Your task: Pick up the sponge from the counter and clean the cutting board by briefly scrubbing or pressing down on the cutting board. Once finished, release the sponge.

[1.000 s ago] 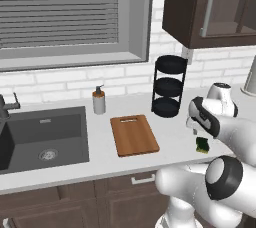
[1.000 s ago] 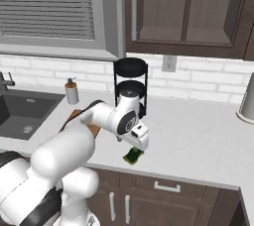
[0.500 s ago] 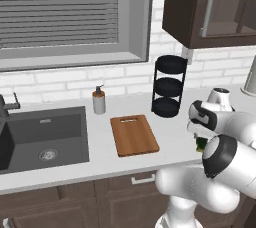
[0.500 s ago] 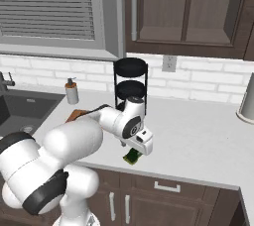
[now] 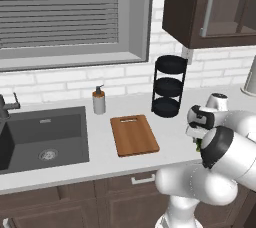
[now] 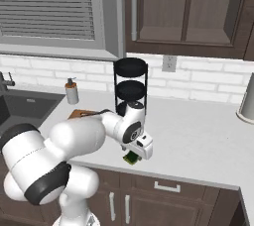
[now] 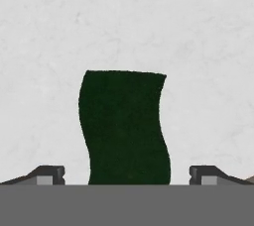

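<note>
The gripper (image 7: pixel 127 175) is seen held low over the counter (image 7: pixel 208 46), pointing down, with its two fingertips (image 7: pixel 47 174) set wide apart. The sponge (image 7: pixel 124 127) lies flat on the counter between them, directly under the gripper, with clear counter showing on either side; neither tip is seen to touch it. In the hand view its dark green face is turned up, and its long axis runs away from the gripper toward the top of that view, crosswise to the line between the two tips. Its long edges are slightly wavy.

In the right base view the gripper (image 6: pixel 137 151) is at the front edge of the counter (image 6: pixel 198 136), and a corner of the sponge (image 6: pixel 131 158), green with a yellow strip, shows just below it. The cutting board (image 5: pixel 134 134) lies well apart from the gripper, off toward the sink (image 5: pixel 42 134), its slot handle at the short end nearer the wall. A black three-tier rack (image 5: pixel 169 86) stands behind the gripper, and a soap bottle (image 5: pixel 99 101) stands beyond the board.
</note>
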Controlling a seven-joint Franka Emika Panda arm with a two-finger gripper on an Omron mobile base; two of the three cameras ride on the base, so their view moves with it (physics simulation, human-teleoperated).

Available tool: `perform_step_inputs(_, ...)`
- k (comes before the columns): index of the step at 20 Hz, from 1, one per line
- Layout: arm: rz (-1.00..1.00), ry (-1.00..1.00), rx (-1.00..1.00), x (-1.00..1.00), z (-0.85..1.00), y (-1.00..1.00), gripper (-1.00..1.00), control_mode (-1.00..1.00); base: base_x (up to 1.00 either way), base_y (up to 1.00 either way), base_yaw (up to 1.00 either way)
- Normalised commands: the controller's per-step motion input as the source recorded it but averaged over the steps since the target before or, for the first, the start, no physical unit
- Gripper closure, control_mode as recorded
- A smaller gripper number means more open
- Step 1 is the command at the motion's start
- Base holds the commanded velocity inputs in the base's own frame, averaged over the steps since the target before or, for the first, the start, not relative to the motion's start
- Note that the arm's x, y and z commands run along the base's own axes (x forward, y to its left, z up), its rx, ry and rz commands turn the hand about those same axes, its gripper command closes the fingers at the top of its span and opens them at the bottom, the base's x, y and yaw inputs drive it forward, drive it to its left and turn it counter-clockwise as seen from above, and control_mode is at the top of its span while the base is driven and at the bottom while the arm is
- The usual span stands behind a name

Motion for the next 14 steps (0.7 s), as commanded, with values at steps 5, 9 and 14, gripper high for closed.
perform_step_inputs(5,0.00,0.00,0.00,0.06,-0.08,0.00,-1.00,-1.00,0.00,0.00,0.00)
perform_step_inputs(9,0.00,0.00,0.00,0.11,-0.04,0.00,-1.00,-1.00,0.00,0.00,0.00)
perform_step_inputs(14,0.00,0.00,0.00,0.07,-0.07,0.00,-1.00,-1.00,0.00,0.00,0.00)
